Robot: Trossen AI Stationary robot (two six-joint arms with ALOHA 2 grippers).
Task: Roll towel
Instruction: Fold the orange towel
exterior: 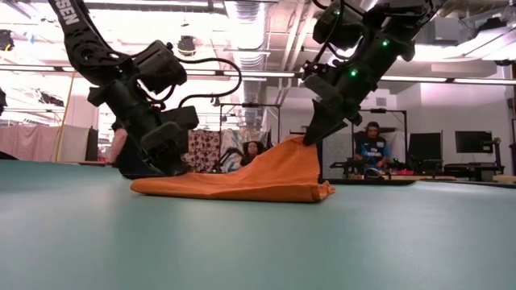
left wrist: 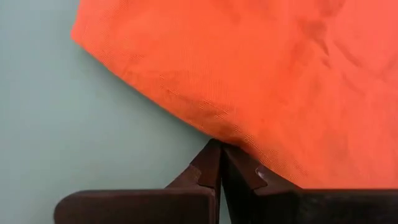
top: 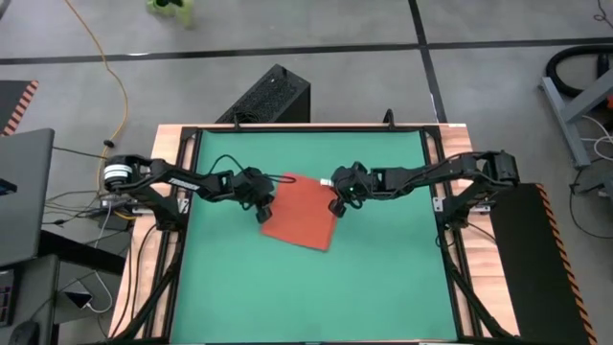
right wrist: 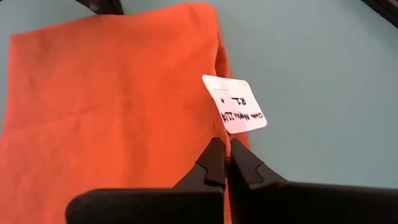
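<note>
Orange towel (top: pixel 302 218) — between both grippers

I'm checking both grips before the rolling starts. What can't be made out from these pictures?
- Writing on the white tag: right wrist view, too small to read surely.
- Towel edge under the left end effector: low view, the end effector hides it.
- Right end effector pinch: right wrist view, the shut fingertips cover the cloth between them.
- Towel's underside: hidden in every view.
</note>
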